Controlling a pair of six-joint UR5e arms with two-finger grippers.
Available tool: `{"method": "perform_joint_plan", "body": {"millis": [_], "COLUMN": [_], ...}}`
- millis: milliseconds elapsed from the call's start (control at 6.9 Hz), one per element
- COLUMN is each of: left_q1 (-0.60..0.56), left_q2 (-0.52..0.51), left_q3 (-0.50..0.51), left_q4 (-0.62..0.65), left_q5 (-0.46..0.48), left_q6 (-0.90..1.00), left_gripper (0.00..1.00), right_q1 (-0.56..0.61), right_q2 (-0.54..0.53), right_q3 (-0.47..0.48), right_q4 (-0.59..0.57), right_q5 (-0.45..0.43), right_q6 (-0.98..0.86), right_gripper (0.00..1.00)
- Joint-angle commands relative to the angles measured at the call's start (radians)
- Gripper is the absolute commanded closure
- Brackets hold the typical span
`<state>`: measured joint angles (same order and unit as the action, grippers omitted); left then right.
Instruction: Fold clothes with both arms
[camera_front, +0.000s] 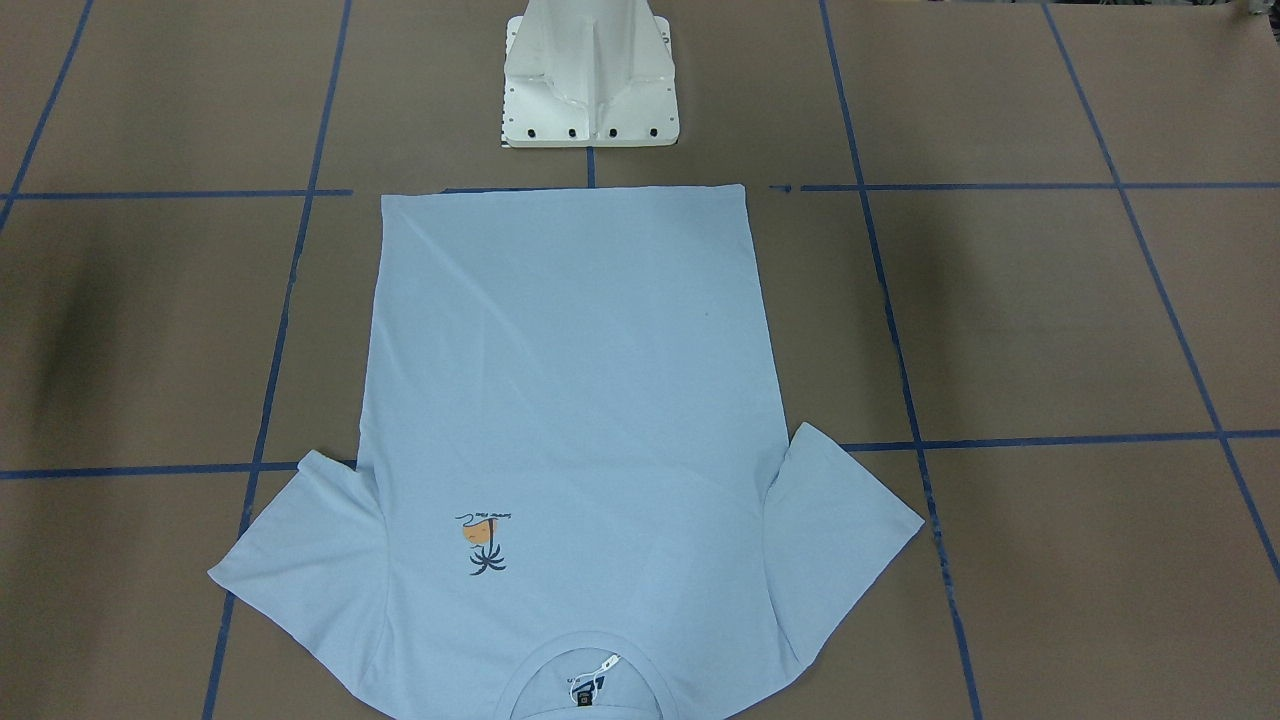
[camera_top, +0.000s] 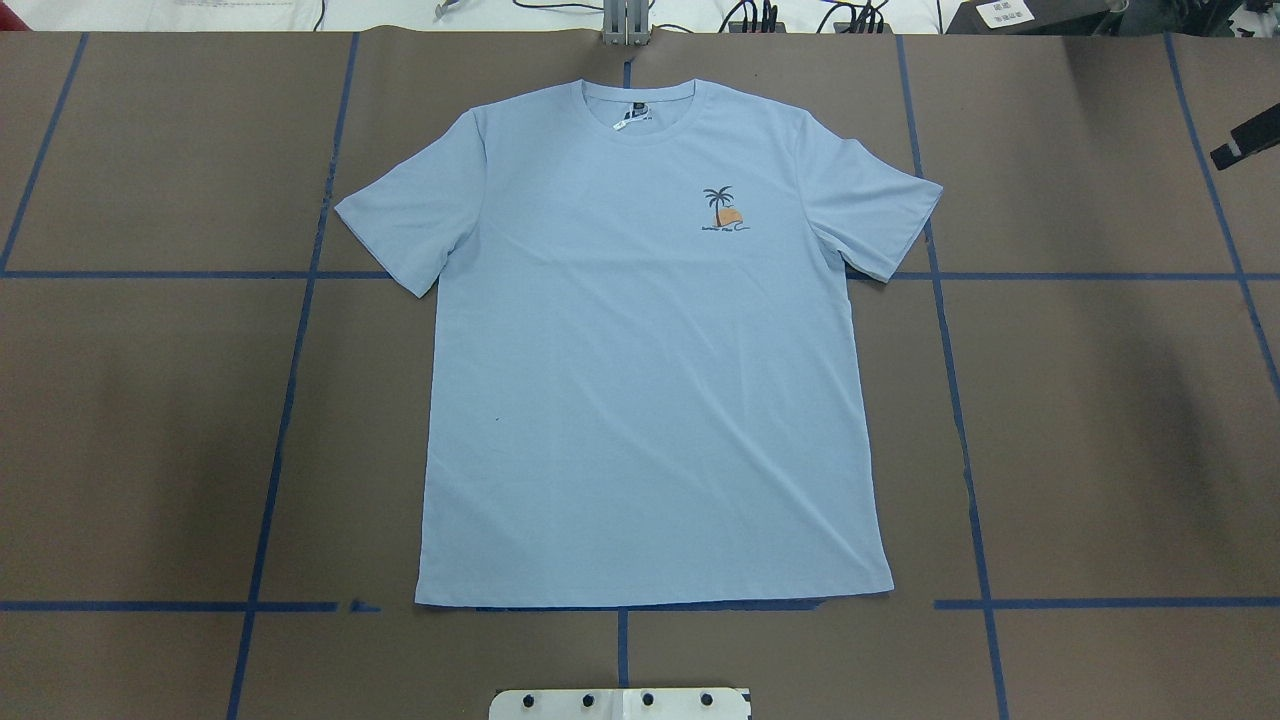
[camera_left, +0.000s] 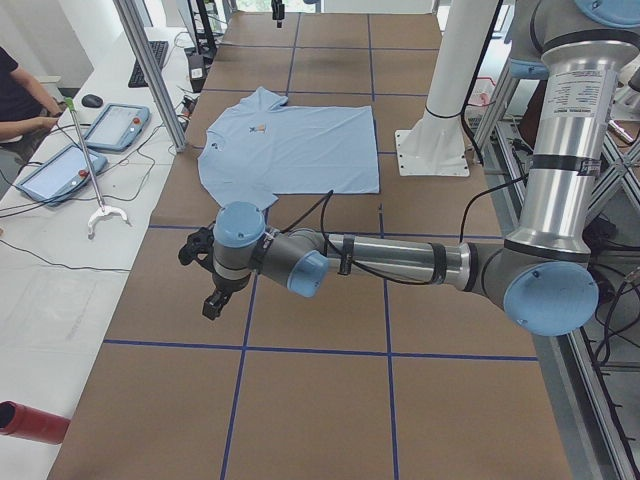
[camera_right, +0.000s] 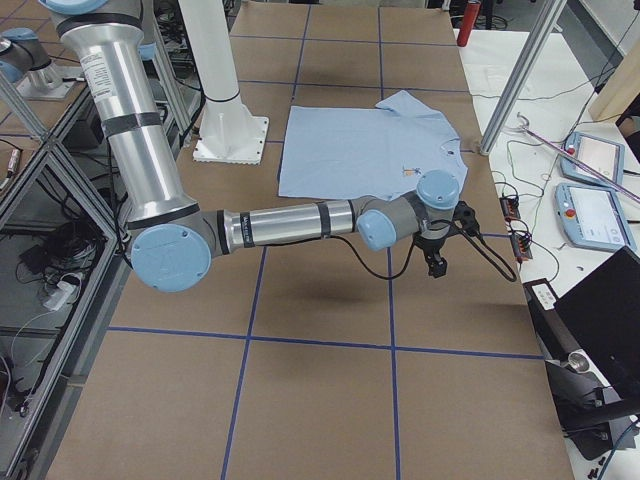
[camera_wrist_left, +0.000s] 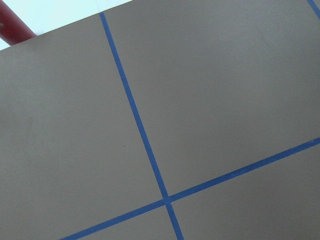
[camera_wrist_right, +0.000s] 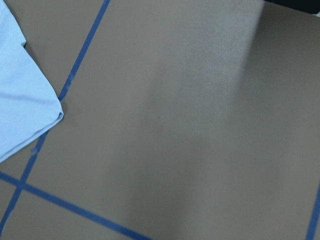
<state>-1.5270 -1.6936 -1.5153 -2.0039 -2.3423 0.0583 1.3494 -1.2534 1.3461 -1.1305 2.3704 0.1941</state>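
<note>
The light blue T-shirt (camera_top: 650, 350) lies flat and face up on the brown table, collar away from the robot base, with the palm-tree print (camera_top: 722, 210) on its chest. It also shows in the front-facing view (camera_front: 570, 400). The left arm's gripper (camera_left: 210, 303) hangs above bare table well off the shirt's side, in the exterior left view only. The right arm's gripper (camera_right: 437, 267) hangs beyond the other sleeve, in both exterior views and the top view. I cannot tell whether either is open or shut. The right wrist view shows a sleeve corner (camera_wrist_right: 30, 110).
The white pedestal base (camera_front: 590, 90) stands just behind the shirt's hem. Blue tape lines (camera_top: 290, 400) grid the brown table. A side bench with tablets (camera_left: 100, 130) and an operator's arm lie past the far edge. A red cylinder (camera_left: 30, 422) lies at the table's end.
</note>
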Motion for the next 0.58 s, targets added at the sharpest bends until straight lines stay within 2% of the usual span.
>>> {"method": "perform_joint_plan", "body": {"millis": [0,290,435], "left_q1": [0.037,0.038,0.039], "left_q2": [-0.055,-0.044,-0.046], "left_q3": [0.046,0.038,0.044], "left_q4": [-0.050,-0.094,-0.120], "left_q5": [0.000,-0.005,-0.005], "left_q6": [-0.089,-0.122,-0.153], "left_gripper": [0.01,0.01,0.01], "right_q1": [-0.141,-0.298,-0.337], "right_q2": [0.138,0.219,0.244], "right_q3": [-0.206,-0.209,-0.222], "right_q4": [0.236,0.247,0.250], "right_q5": [-0.023,-0.223,-0.267], "right_q6": [0.255,0.400,0.457], "right_gripper": [0.00,0.00,0.00]}}
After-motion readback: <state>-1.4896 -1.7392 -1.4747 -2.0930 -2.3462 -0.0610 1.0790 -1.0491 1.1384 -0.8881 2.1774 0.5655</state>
